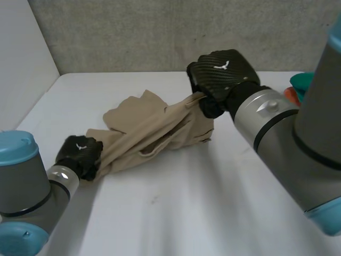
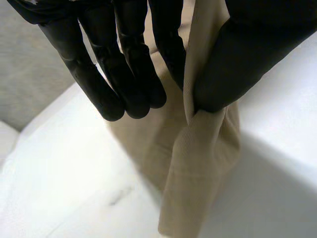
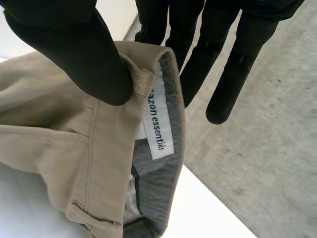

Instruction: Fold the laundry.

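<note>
While the left hand sits at 8 o'clock of the beige trousers, it grips their narrow end. In the left wrist view its thumb pins the cloth against one finger. The other fingers hang straight and relaxed beside the cloth, apart from it. Below the pinch the cloth drops onto the white surface.

The trousers run bunched from 8 o'clock up to 2 o'clock between the two hands. Their middle lies on the surface, with a loose lobe spread out at 11 o'clock. The end at 2 o'clock is lifted.

The right hand is at 2 o'clock of the trousers, closed on the waistband. In the right wrist view the thumb presses the waistband edge from the outside and several fingers back it from behind. The outermost finger is extended past the band and touches nothing. The grey inner lining faces the camera, and a white label reading "amazon essentials" sits just beside the thumb tip.

A teal thing and an orange thing lie at 3 o'clock of the right hand, partly hidden by the right arm. Can't tell what they are.
</note>
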Robot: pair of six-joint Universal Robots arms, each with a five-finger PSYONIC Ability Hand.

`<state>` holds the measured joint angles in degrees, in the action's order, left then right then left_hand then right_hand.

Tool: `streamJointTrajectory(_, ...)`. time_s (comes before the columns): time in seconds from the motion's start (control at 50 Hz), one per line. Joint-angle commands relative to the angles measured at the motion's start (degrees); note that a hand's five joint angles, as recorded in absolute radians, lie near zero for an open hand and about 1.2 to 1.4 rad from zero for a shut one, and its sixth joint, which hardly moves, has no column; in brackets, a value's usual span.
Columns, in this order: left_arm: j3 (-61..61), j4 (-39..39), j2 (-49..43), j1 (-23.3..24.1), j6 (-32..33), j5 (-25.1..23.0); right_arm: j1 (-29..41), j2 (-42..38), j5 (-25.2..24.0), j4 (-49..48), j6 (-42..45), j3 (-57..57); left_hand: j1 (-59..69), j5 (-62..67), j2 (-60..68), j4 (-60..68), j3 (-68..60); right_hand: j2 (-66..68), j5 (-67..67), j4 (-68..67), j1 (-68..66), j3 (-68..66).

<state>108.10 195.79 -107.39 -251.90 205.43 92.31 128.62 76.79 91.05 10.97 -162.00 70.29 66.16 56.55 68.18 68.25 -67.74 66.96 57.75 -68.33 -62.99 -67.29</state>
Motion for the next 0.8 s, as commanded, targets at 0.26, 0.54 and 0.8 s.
streamJointTrajectory(0.26,-26.4,-17.4,34.4,-6.1,-13.7,-9.4,-9.5,12.2,-5.2,7.5,3.3,-11.6,13.8,13.5,11.8,11.7,-12.3,13.0,12.2,-11.7,-17.0,-12.7)
streamJointTrajectory(0.54,-54.3,-20.2,6.7,-6.6,-19.2,-6.0,-16.0,-3.5,-1.7,2.3,-7.1,-21.7,13.8,13.5,11.8,11.7,-12.3,13.0,12.2,-11.7,-17.0,-12.7)
streamJointTrajectory(0.8,-56.9,-7.2,-20.1,-1.7,-18.1,-7.0,-14.3,-22.9,0.0,-17.8,-5.3,-16.2,13.8,13.5,11.8,11.7,-12.3,13.0,12.2,-11.7,-17.0,-12.7)
